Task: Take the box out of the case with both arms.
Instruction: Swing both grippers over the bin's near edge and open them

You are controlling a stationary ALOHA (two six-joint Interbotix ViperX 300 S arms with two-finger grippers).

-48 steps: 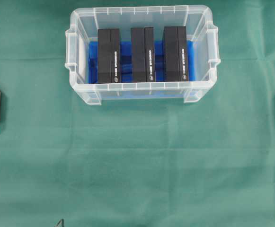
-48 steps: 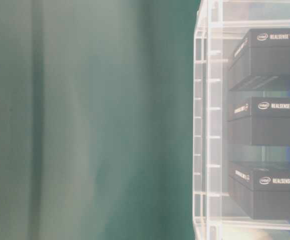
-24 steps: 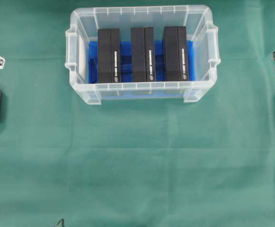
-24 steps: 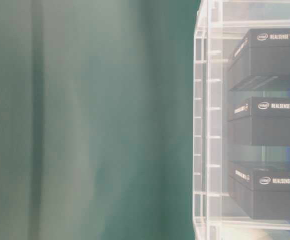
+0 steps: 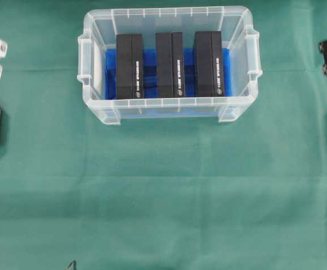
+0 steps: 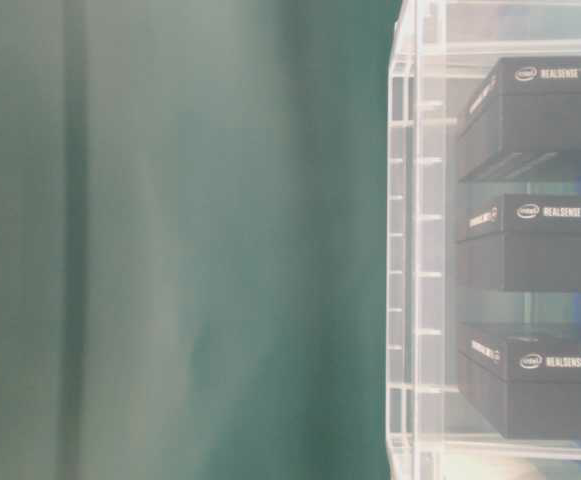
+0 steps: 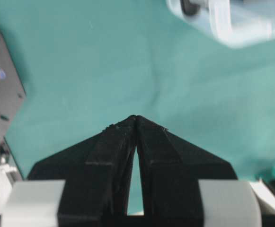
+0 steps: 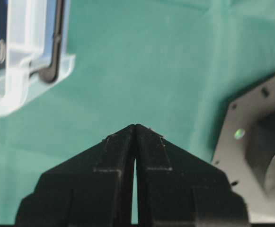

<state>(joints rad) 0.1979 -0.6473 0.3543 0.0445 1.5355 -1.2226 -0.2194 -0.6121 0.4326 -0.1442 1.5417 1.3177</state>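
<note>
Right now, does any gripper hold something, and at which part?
Nothing is held. The left gripper and right gripper are both shut on nothing, above the green cloth.

From my overhead view, the case [image 5: 169, 64] sits on the bench [image 5: 163, 191] toward the far edge, roughly centred left to right. Inside it I see three boxes standing on edge side by side: the left box [image 5: 129, 66], the middle box [image 5: 169, 64] and the right box [image 5: 208, 63], with gaps between them, all resting on the sheet [image 5: 149, 76] that lines the floor. The left gripper [image 7: 136, 118] hangs over bare bench well left of the case, with a corner of the case ahead of it to its right. The right gripper [image 8: 135, 126] hangs well right of the case, the case corner ahead to its left.
</note>
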